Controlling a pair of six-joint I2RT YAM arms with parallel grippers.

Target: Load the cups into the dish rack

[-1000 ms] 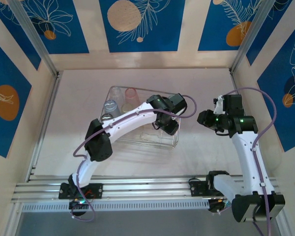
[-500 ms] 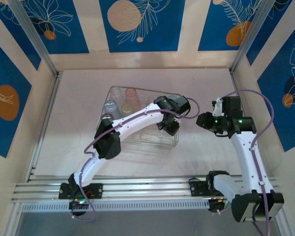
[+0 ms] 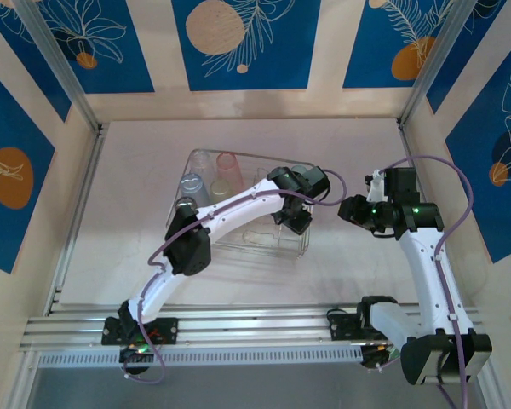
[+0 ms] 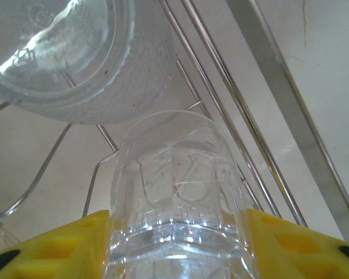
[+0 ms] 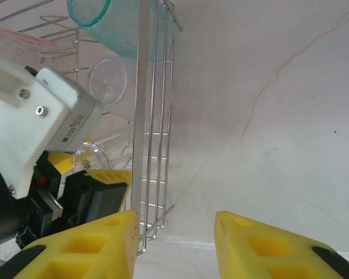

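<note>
The dish rack (image 3: 238,248) is a silver wire basket in the middle of the table. My left gripper (image 3: 291,216) reaches down into its right end. In the left wrist view that gripper (image 4: 177,258) is opening around a clear cup (image 4: 177,186), one yellow pad (image 4: 64,244) at each side, just above the rack's wires (image 4: 253,110). A pink cup (image 3: 228,167), a clear cup (image 3: 202,160) and a bluish cup (image 3: 192,183) stand at the rack's far left. My right gripper (image 3: 351,207) hovers open right of the rack, nothing between its fingers (image 5: 81,247).
A frosted clear cup (image 4: 64,52) lies close behind the one between my left gripper's pads. In the right wrist view a teal cup (image 5: 104,23) and a small clear cup (image 5: 107,81) sit inside the rack's rim (image 5: 143,116). Bare tabletop (image 5: 267,116) spreads right of the rack. Walls enclose the table.
My left gripper has shifted slightly back and down into the rack's right end with the clear cup. The right gripper has edged a little left.
</note>
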